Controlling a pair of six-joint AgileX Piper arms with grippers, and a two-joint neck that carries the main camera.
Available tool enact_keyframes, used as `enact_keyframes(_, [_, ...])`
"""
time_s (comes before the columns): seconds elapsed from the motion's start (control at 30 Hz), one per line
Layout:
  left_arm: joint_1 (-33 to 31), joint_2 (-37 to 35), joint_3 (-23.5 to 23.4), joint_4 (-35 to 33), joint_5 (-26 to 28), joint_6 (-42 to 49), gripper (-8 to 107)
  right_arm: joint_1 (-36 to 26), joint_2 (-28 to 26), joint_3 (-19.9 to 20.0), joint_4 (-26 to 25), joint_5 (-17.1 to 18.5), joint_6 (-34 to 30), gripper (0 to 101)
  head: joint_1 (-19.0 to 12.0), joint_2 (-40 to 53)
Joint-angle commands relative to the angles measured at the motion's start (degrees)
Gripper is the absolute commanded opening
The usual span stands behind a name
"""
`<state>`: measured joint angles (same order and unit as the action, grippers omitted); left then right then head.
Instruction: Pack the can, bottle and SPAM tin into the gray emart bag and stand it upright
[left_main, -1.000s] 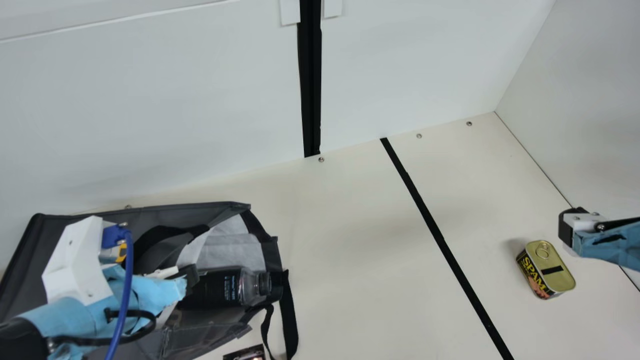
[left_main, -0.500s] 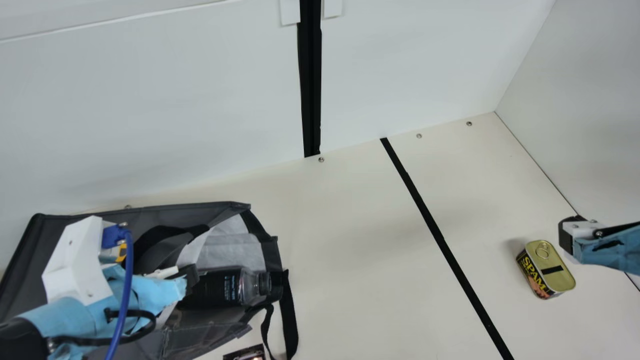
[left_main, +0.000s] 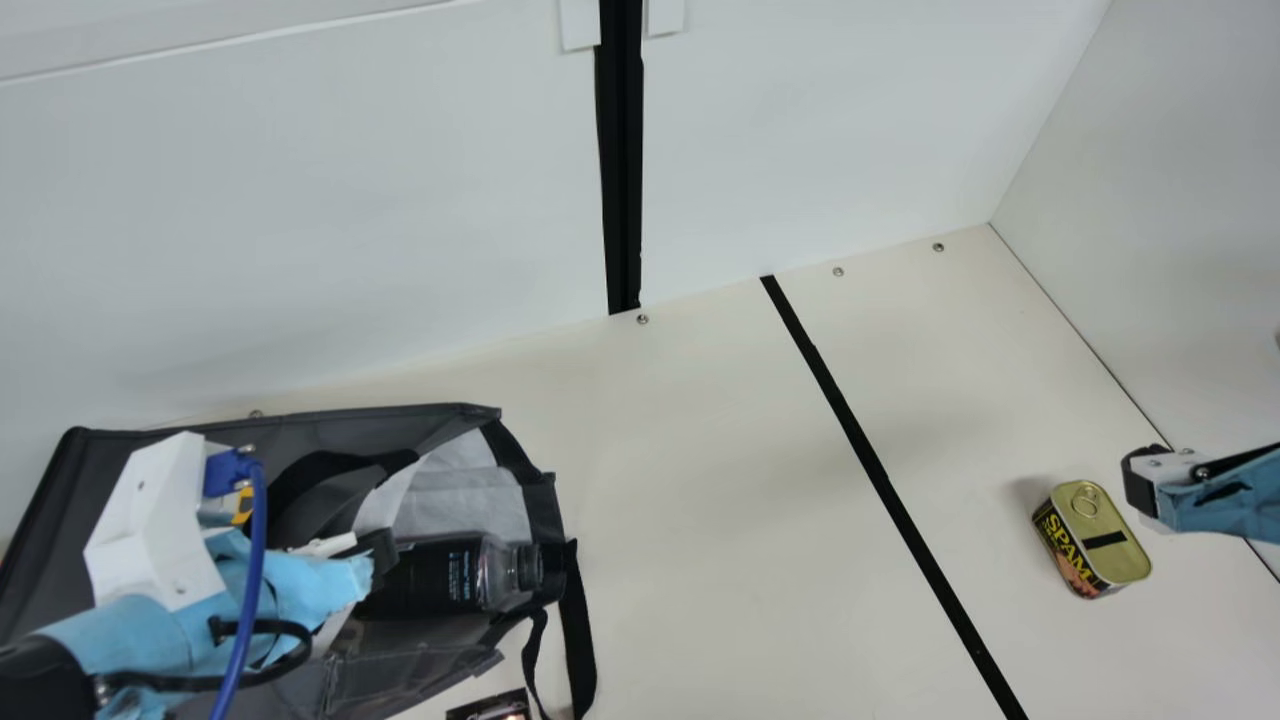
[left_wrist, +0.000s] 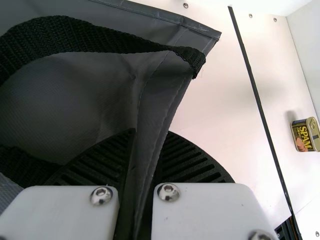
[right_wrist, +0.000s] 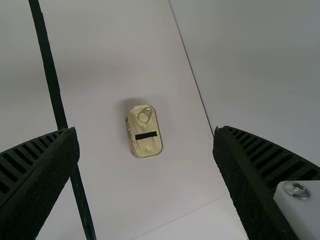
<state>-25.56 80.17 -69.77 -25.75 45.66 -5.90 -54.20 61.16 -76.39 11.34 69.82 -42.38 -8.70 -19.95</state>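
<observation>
Well, the right claw (left_main: 1136, 482) points down, spread, near the SPAM tin (left_main: 1112, 560); the left claw (left_main: 380, 556) pinches the bag (left_main: 70, 520).

The gray emart bag (left_main: 370, 422) at left has black straps (left_main: 580, 635) and a pale lining (left_main: 460, 505); the bottle (left_main: 430, 575) is black with a clear shoulder. At right, the SPAM tin (left_main: 1118, 562) has a gold lid and yellow lettering. A black stripe (left_main: 872, 465) crosses the cream counter (left_main: 740, 450).

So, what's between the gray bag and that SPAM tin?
Between the bag and the SPAM tin lies a long black stripe on the cream table, with bare surface on both sides of it, as the main view shows.
</observation>
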Motion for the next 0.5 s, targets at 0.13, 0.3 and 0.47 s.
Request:
enact_keyframes(0.13, [0.0,0.0,0.0,0.0,0.0,0.0,-8,-2.3,2.82,1.0,2.05,0.08,-4.67,95,-1.3,-0.05])
enact_keyframes(0.3, [0.0,0.0,0.0,0.0,0.0,0.0,-8,-4.33,5.23,1.55,3.42,0.08,-8.1,95,-1.3,-0.05])
enact_keyframes(0.47, [0.0,0.0,0.0,0.0,0.0,0.0,-8,-6.3,7.53,1.89,4.5,0.08,-11.05,95,-1.3,-0.05])
